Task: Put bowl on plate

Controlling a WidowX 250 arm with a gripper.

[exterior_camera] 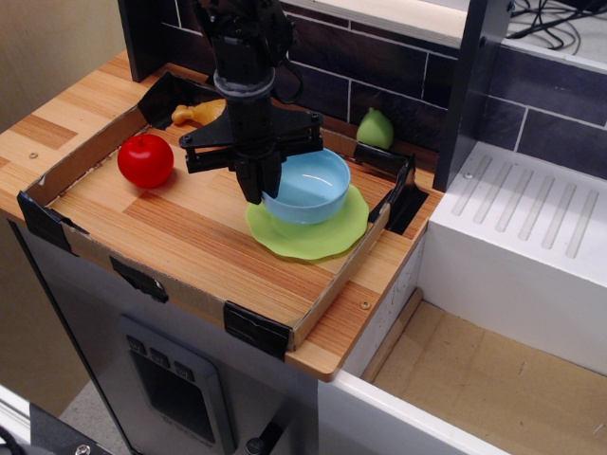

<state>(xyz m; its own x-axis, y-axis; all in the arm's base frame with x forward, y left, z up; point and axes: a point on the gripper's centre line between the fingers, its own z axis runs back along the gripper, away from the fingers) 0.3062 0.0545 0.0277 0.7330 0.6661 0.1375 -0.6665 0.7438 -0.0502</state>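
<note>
The light blue bowl sits upright over the lime green plate, at or just above its surface; I cannot tell whether it rests on it. My gripper is shut on the bowl's left rim, its black fingers pointing straight down from the arm above. The plate lies flat on the wooden tray floor at the right side, its front and right rim showing around the bowl.
A red apple lies at the tray's left. A green pear stands at the back right by the tiled wall. An orange-brown object lies at the back left. The tray's cardboard walls ring the area. A white dish rack is to the right.
</note>
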